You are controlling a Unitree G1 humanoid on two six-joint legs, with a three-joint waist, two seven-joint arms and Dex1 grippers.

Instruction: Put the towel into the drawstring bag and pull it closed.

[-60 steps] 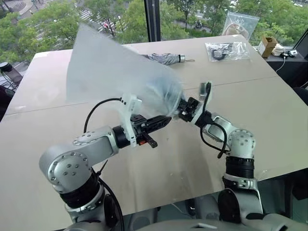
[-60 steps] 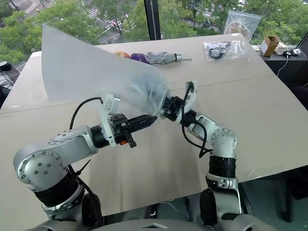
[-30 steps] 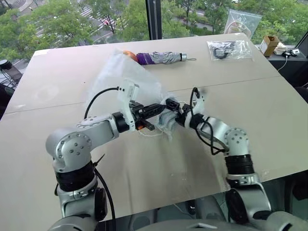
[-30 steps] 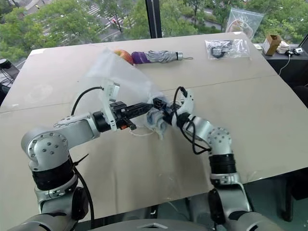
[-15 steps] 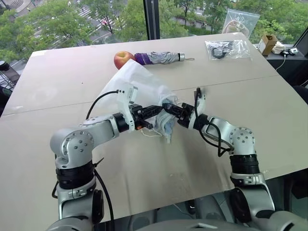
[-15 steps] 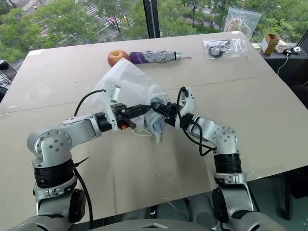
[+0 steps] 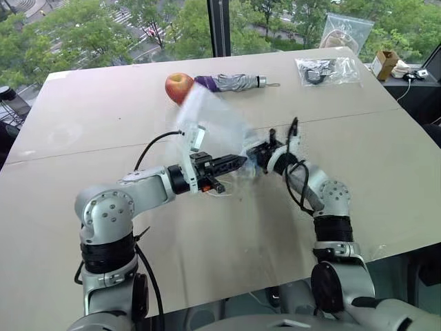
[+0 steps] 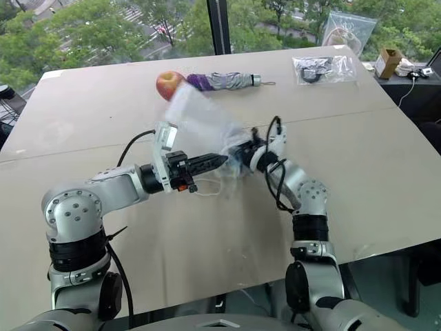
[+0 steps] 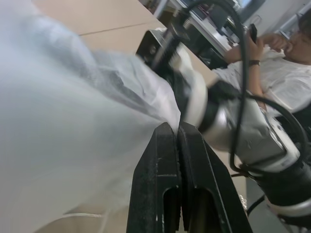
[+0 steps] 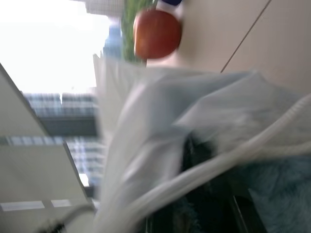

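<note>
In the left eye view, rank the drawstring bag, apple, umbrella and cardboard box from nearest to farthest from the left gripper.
1. Drawstring bag, at the left gripper.
2. Apple, far side, beyond the bag.
3. Umbrella, just right of the apple.
4. Cardboard box, far right corner.

I'm in an upper-floor office or lab: beyond the wide table (image 7: 83,117), windows (image 7: 138,27) overlook treetops; a person (image 9: 277,73) sits nearby.

No lettering to read anywhere here. Nothing printed on the drawstring bag (image 7: 213,121), and the zip bags (image 7: 327,70) across the counter (image 7: 103,110) give no legible label.
</note>
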